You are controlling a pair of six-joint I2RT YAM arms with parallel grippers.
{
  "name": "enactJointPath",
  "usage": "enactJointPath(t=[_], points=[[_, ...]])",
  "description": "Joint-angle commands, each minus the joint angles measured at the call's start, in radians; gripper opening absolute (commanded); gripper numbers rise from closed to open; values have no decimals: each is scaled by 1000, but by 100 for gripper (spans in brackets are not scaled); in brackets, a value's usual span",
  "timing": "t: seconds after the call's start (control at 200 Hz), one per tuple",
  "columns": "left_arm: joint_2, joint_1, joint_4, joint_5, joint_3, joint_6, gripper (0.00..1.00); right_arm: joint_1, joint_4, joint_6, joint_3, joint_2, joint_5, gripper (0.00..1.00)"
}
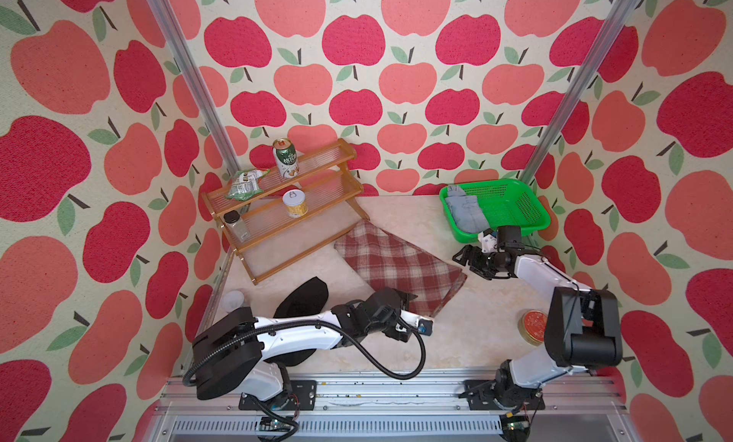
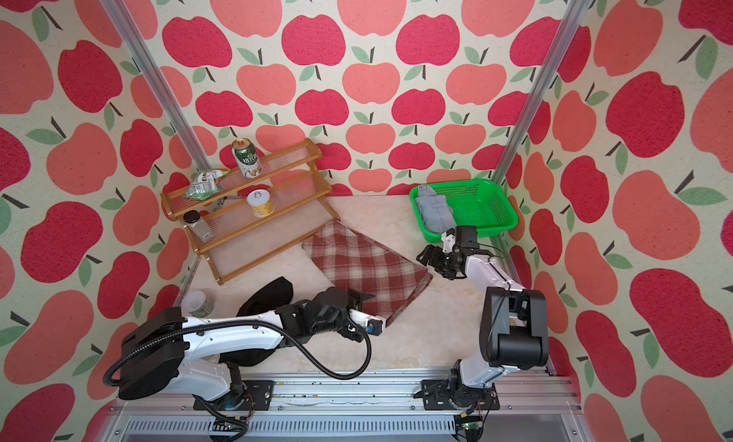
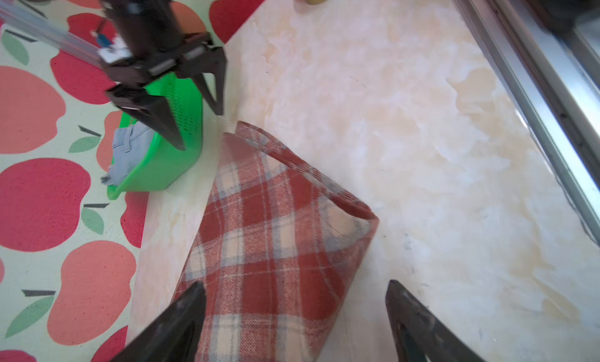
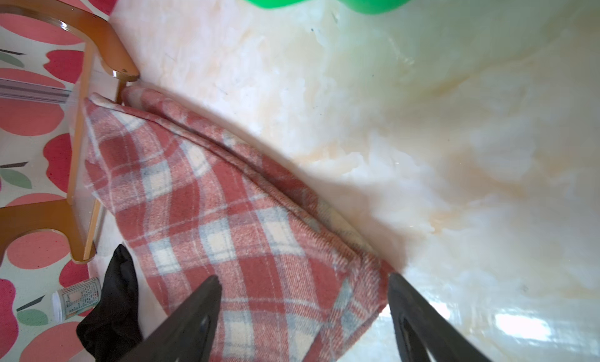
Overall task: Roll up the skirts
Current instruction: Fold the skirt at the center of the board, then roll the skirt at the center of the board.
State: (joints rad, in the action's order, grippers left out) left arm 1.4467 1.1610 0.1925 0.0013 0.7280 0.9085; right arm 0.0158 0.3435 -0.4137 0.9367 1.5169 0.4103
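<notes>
Left gripper [image 3: 293, 315]: jaws apart, nothing between them; it hovers over the near corner of the plaid skirt, one finger above the cloth, the other over bare table.
Right gripper [image 3: 194, 123]: jaws spread and empty, above the table just off the plaid skirt's far-right edge, in front of the basket.
Jar [image 1: 234, 301]: pale, standing at the left edge of the table, beside the black skirt.
Black skirt [image 1: 303, 299]: bunched near the front left, largely covered by the left arm in both top views.
Shelf [image 1: 317, 170]: wooden, two tiers, back left; it carries a green packet, a green can, a yellow tin and a small bottle.
Plaid skirt [image 1: 396, 265]: spread flat mid-table, one corner touching the shelf's foot, its right edge folded over.
Round tin [image 1: 533, 327]: red lid, front right, partly behind the right arm.
Green basket [image 1: 527, 206]: back right corner.
Denim skirt [image 1: 468, 214]: folded inside the basket's left end, draping over its rim.
</notes>
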Motion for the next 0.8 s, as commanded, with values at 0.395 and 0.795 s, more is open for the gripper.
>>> enactJointPath(t=[0.395,0.795], points=[[298,34,130,-238,66,50,83,-28,51,-21,-62,-218,9,84],[443,39,162,-191,125,12,44,-56,68,4,-89,-251,3,84]])
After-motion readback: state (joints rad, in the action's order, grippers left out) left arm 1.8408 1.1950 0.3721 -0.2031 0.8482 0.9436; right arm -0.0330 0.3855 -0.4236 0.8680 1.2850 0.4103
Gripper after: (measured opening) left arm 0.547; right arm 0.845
